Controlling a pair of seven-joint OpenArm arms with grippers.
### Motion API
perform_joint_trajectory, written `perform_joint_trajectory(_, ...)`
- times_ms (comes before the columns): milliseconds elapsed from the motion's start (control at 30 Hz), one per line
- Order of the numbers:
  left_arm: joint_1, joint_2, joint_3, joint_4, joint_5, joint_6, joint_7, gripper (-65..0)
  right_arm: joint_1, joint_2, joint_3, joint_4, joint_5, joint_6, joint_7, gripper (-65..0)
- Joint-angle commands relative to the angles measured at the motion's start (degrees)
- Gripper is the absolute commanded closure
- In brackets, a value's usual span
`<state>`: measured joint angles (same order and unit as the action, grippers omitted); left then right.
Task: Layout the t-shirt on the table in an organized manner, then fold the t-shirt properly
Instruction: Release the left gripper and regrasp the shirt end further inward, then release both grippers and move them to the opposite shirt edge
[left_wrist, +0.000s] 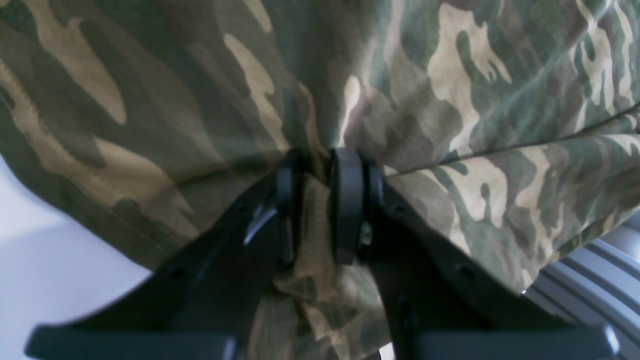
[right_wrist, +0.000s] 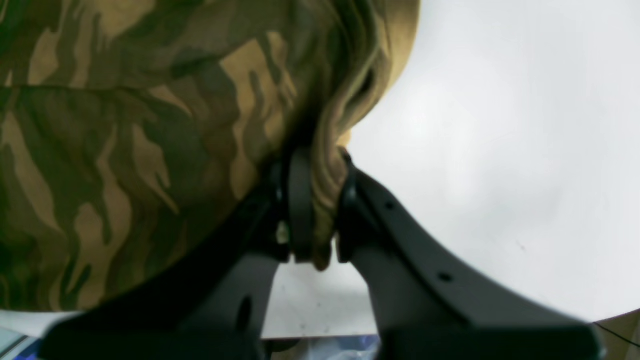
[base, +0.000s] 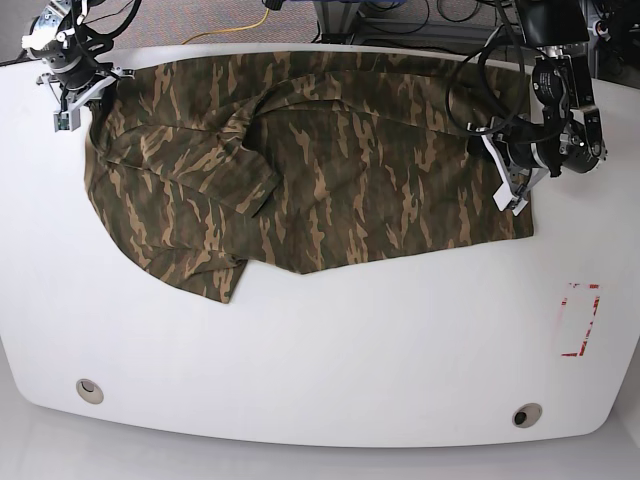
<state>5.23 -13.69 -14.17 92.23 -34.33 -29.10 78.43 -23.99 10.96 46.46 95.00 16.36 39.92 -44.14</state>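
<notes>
Nearest the left wrist lens, the black left gripper (left_wrist: 320, 205) has its two dark fingers drawn narrow, pinching a bunched strip of the soft camouflage-print t-shirt (left_wrist: 450, 100) in olive, brown and tan between them. The cloth fans out above and to both sides of the fingertips, and a crumpled tail of it hangs back between the finger bases. A seam runs away from the right-hand finger toward the picture's right edge. Below the cloth, on the left, a bare patch of the glossy white table (left_wrist: 45, 270) shows.

In the right wrist view the black right gripper (right_wrist: 315, 210) is likewise closed down narrow on a rolled edge of the same garment (right_wrist: 125, 165). The fold passes up between its fingers, and the bulk of the fabric lies to the left of them. To the right of the fingers the table (right_wrist: 500, 150) lies bare.

From the base view, going left to right: the right gripper (base: 85, 100) sits at the far left corner of the t-shirt (base: 350, 180), which lies spread across the far half of the table (base: 330, 370) with one part folded over on its left side. The left gripper (base: 517, 185) grips the garment just in from its right edge. Nearer than that gripper, a small red rectangular outline mark (base: 581, 319) lies apart from the cloth.
</notes>
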Motion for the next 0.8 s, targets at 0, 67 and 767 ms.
perform_joint_trajectory(0,-0.4,-0.8,-0.1,1.3,-0.4,0.1,-0.1,-8.8,-0.1,0.9,0.4,1.0,0.5,0.1,0.8,-5.7)
perform_joint_trajectory(67,-0.4,-1.8,-0.1,2.4,-0.4,0.1,-0.1,-8.8,-0.1,0.9,0.4,1.0,0.5,0.1,0.8,-5.7)
perform_joint_trajectory(767,-2.7,-2.6,0.0,5.6,-0.4,0.1,1.5,-37.6,-0.2,0.9,0.8,1.3,0.5,0.1,0.8,-22.8)
